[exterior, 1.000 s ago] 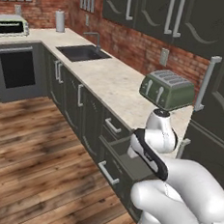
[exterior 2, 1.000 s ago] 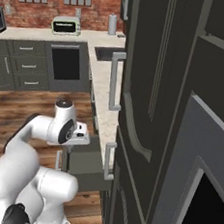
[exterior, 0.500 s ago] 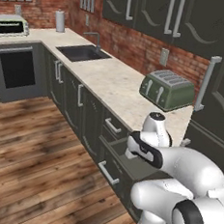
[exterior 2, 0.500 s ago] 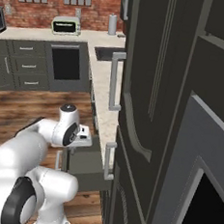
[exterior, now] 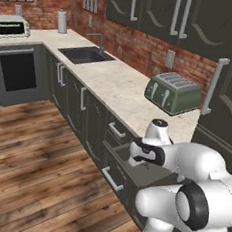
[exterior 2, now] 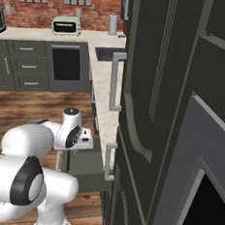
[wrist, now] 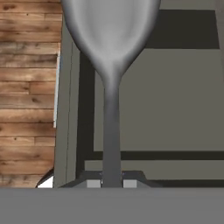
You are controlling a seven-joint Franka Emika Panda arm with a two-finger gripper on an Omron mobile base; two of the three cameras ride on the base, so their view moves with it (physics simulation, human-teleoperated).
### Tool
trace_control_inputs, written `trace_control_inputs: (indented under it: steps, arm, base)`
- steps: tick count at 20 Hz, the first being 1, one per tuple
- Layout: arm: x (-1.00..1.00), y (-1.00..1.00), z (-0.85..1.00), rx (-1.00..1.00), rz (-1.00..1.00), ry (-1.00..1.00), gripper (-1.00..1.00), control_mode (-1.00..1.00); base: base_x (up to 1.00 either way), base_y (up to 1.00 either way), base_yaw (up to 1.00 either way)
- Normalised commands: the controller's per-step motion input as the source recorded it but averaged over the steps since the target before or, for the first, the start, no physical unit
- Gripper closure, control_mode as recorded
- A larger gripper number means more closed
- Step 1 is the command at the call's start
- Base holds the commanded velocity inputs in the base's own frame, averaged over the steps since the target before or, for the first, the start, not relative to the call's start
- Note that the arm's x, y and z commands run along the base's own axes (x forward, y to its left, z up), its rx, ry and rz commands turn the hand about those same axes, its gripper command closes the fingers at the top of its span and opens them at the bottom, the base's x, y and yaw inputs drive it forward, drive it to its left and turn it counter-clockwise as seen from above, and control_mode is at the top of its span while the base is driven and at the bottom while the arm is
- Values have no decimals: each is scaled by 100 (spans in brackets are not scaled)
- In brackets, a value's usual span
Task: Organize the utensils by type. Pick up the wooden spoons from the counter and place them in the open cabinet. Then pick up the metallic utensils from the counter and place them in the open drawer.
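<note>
My tool (wrist: 112, 183) is clamped on the thin stem of the short dark-grey metal spoon (wrist: 111, 65); in the hand view the two dark finger tips (wrist: 92, 183) sit tight against either side of the handle, and the spoon's bowl spreads wide at the top of that view. Below the spoon lies the open dark grey drawer (wrist: 162, 105), its flat grey bottom bare, with the brown wooden plank floor (wrist: 26, 87) beside it.

From the left base view my hand hangs over that pulled-out drawer (exterior: 133, 167) under the beige speckled stone surface (exterior: 116, 85). On this surface stands a dark green four-slot toaster (exterior: 173, 93), near the tall dark door, and farther along a sunken sink (exterior: 86, 55) with a tap. From the right base view the drawer (exterior 2: 83, 163) juts out beside a silver bar handle (exterior 2: 108, 162), my wrist just above it.
</note>
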Motion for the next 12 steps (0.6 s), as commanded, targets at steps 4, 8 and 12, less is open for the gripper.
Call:
trace_control_inputs:
  steps: [4, 8, 12]
  arm:
    - [12, 0, -33, 0, 3, 0, 100, -100]
    - [7, 0, -22, 0, 2, 0, 100, -100]
    - [8, 0, -25, 0, 1, 0, 100, -100]
  base:
    - [0, 0, 0]
    - [0, 0, 0]
    - [0, 0, 0]
